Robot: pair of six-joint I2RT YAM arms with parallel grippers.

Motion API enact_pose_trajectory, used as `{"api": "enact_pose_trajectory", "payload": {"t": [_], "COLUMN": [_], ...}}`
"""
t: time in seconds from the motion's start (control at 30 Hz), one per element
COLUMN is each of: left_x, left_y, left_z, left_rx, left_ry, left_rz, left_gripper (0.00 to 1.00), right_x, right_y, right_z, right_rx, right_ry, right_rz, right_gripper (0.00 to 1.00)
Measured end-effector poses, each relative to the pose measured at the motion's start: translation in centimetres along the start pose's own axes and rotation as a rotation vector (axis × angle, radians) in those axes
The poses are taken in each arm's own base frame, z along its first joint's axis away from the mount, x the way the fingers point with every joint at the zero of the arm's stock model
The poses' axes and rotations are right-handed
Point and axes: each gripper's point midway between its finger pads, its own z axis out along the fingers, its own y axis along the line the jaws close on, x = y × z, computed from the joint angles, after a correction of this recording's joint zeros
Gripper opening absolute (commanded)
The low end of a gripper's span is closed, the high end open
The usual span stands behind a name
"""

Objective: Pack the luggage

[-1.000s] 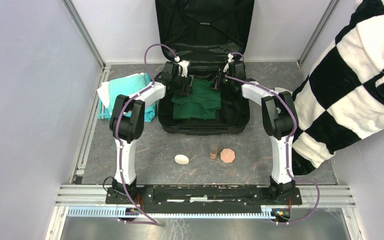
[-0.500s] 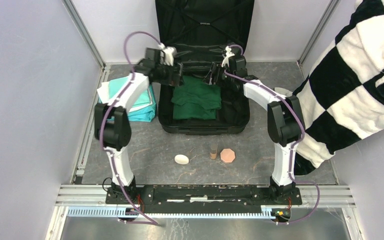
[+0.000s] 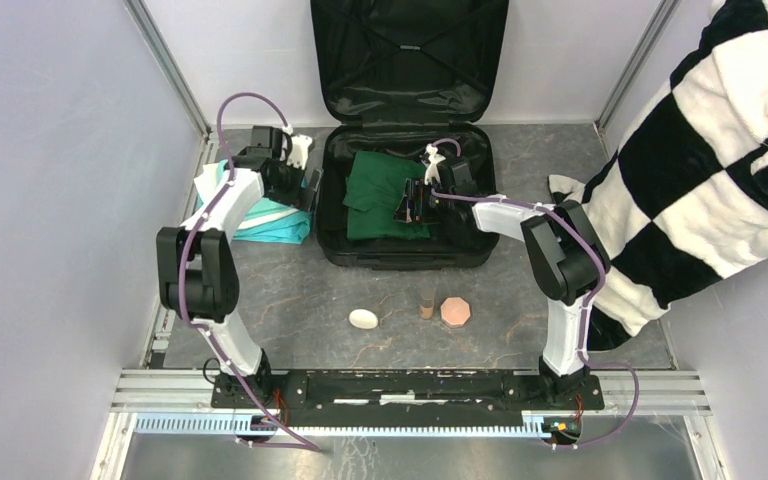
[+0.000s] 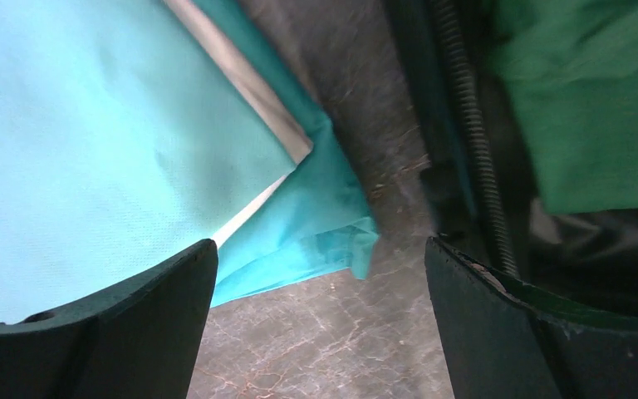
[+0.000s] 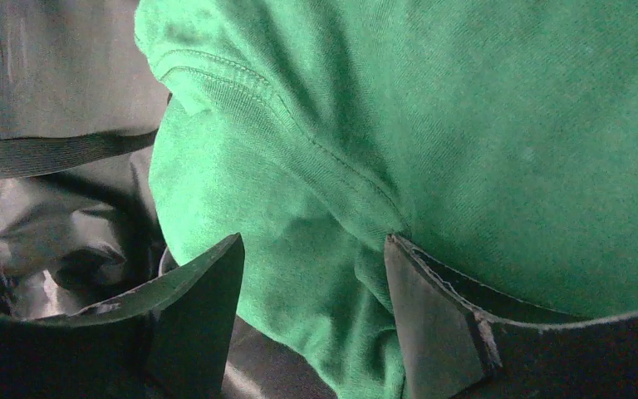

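Next, left gripper [image 4: 320, 249] wide over the teal cloth [image 4: 91, 150], I should pinch all its layers (perhaps three); right gripper [image 5: 314, 241], also wide, over green garment [image 5: 507, 125].

Black luggage [image 3: 406, 75]; green garment [image 3: 375, 192] (plain); turquoise cloth [image 4: 91, 125].

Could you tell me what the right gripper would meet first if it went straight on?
The right gripper would most likely meet the green garment lying in the luggage; it fills the gap between the open fingers, though its depth is unclear.
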Motion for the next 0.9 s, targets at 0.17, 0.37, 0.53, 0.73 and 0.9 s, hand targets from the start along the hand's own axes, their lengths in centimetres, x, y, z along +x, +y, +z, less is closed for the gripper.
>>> {"api": "enact_pose_trajectory", "payload": {"t": [0.17, 0.37, 0.53, 0.73, 0.9], "left_x": [2.6, 0.9, 1.3, 2.5, 2.4], "left_y": [1.3, 2.9, 3.6, 5.1, 6.9], "left_z": [2.4, 3.3, 5.3, 6.9, 6.7], "left_rx": [-0.052, -0.124, -0.132, -0.14, -0.14], "left_ry": [0.086, 0.024, 0.04, 0.071, 0.055], "left_rz": [0.025, 0.043, 0.04, 0.011, -0.029], "left_gripper": [1.0, 0.95, 0.91, 0.77, 0.72], "right_x": [0.1, -0.4, -1.5, -2.1, -1.6], "right_y": [0.3, 1.2, 3.1, 5.4, 5.9], "right_z": [-0.2, -1.8, -4.0, -6.0, -6.9], "right_rx": [-0.023, -0.043, -0.08, -0.112, -0.115], "right_ry": [0.002, -0.018, -0.059, -0.096, -0.102], "right_rz": [-0.022, -0.041, -0.062, -0.097, -0.117], "right_gripper": [0.72, 0.72, 0.71, 0.69, 0.69]}}
